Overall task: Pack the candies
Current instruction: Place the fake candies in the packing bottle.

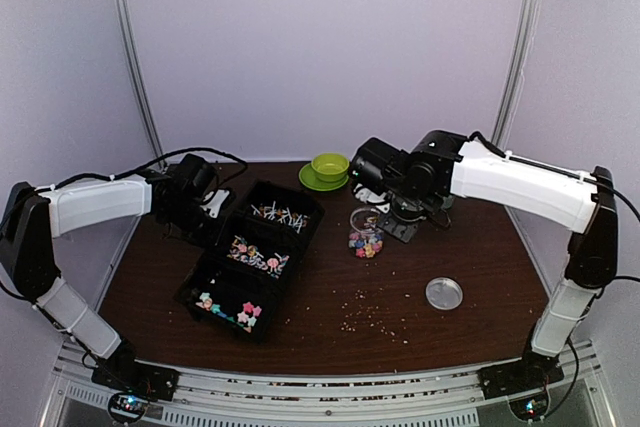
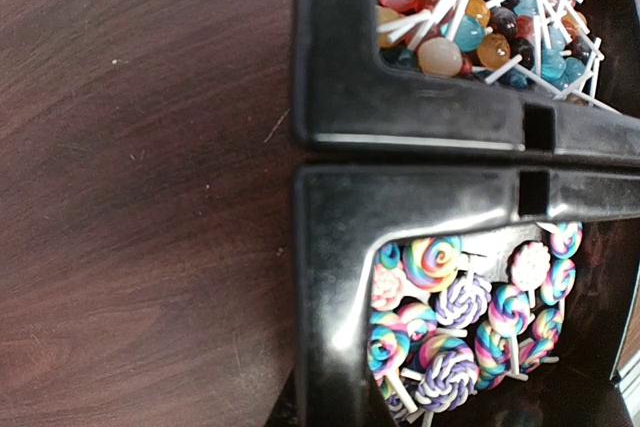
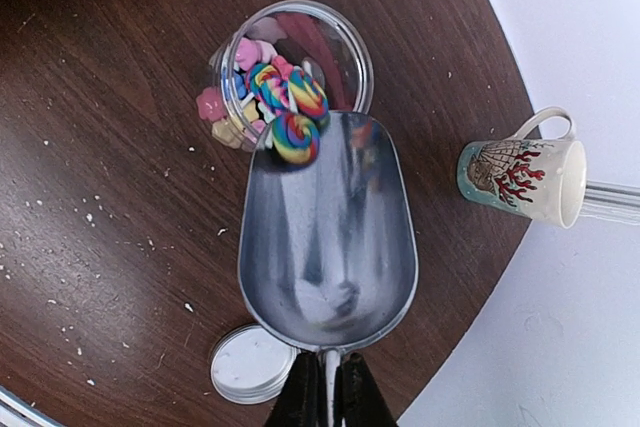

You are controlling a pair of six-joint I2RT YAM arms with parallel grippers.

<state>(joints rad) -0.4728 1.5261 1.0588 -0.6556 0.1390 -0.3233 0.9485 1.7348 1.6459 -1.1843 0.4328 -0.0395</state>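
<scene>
Closest to the arm bases, pale crumbs (image 1: 368, 319) lie scattered over the dark wooden table (image 1: 150, 287). A round jar lid (image 1: 444, 293) lies flat just beyond them on the right.

On the left a row of three black bins (image 2: 330, 247) runs away at a slant, each touching the next. The nearest bin holds the candies (image 1: 228, 305), small pastel pieces in pink, green, yellow and white. The middle bin holds swirl lollipops (image 2: 440, 317) and the farthest holds round glossy lollipops (image 2: 470, 17) with white sticks.

The left gripper (image 1: 205, 205) sits at the left edge of the bins, about level with the seam between the middle and far ones. Its fingertips show at the bottom edge of its own wrist view, but I cannot tell whether they are spread, pressed together or pinching something.

To the right of the bins a clear jar (image 3: 350, 47) stands upright and uncapped, well apart from its lid. More pink and yellow candies lie inside it with a few swirl lollipops.

The right gripper (image 3: 325, 397) pinches the thin handle of a metal scoop (image 3: 328, 237). The scoop's front lip is at the jar's mouth, and one swirl lollipop rests on that lip.

Farther back, a cream mug (image 3: 520, 177) with a red coral pattern is at the table's edge. A green bowl (image 1: 329, 165) sits on a green plate at the far side.
</scene>
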